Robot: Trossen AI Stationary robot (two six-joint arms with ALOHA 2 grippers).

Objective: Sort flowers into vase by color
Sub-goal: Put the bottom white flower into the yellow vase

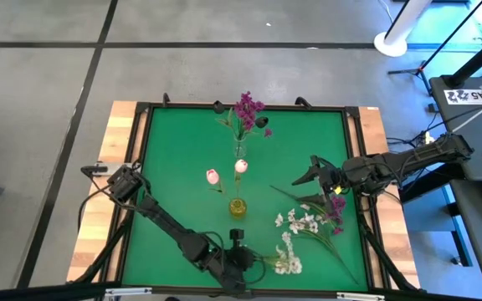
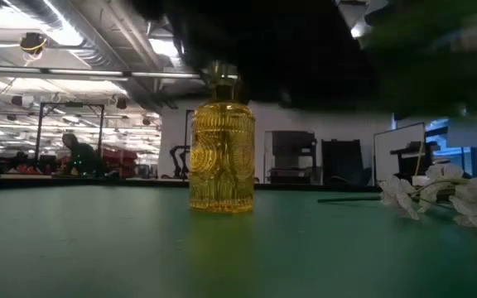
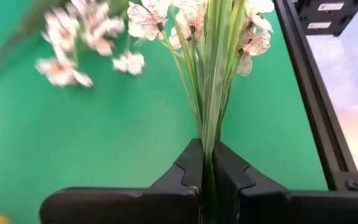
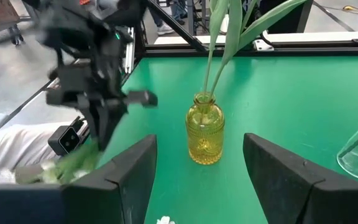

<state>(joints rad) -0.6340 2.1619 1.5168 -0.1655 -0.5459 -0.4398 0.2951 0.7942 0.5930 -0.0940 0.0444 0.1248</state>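
My left gripper (image 1: 253,263) is at the table's near edge, shut on a spray of small white blossoms (image 1: 288,264) with green stems. My right gripper (image 1: 306,174) is open and empty over the table's right half, and faces the yellow vase (image 4: 205,137). The yellow vase (image 1: 238,208) stands mid-table with the stems of two pink tulip buds (image 1: 212,176) stuck in its neck. A clear vase (image 1: 239,150) behind it holds magenta-purple clusters (image 1: 247,113). More white sprays (image 1: 299,222) and a magenta stem (image 1: 335,205) lie flat on the table at the right. My left gripper pinches the white spray's bunched green stems (image 3: 209,134) between its two fingers. The stems run out past the fingertips (image 3: 191,155), with the blossoms (image 3: 166,22) beyond them. The right wrist view shows the gripper raised, with the spray hanging below it (image 4: 73,163).
The table has a raised dark frame (image 1: 366,167) round the green mat. The loose flowers fill the near right part of the mat. The mat's left half (image 1: 174,167) is bare green. In the low view the yellow vase (image 2: 222,157) stands in the middle, with white blossoms (image 2: 445,194) at the right.
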